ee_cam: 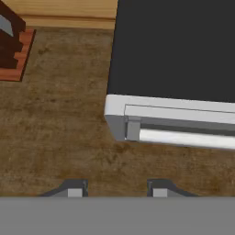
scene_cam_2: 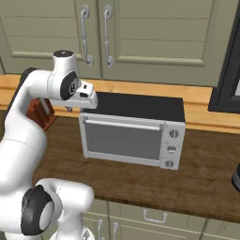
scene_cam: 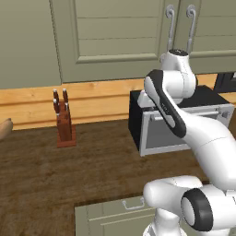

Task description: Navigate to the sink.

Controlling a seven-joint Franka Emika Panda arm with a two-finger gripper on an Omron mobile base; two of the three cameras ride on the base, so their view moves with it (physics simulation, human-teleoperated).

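Left base view: knife block (scene_cam: 64,120) left, toaster oven (scene_cam: 177,123) right, on wooden table (scene_cam: 41,175).
Right base view: oven centre, cabinets (scene_cam_2: 140,33) behind.
Hand view: pincer (ee_cam: 117,192) open, empty.
Sink unsighted; drive sideways along the table, arm tucked.

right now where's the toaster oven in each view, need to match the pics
Left base view: toaster oven at centre right, partly behind the arm.
Right base view: centre of the picture, door and knobs facing the camera.
Hand view: right half, seen from above, black top and door handle.
Shared landmark: the knife block, to the oven's left on the wooden counter in all three views.
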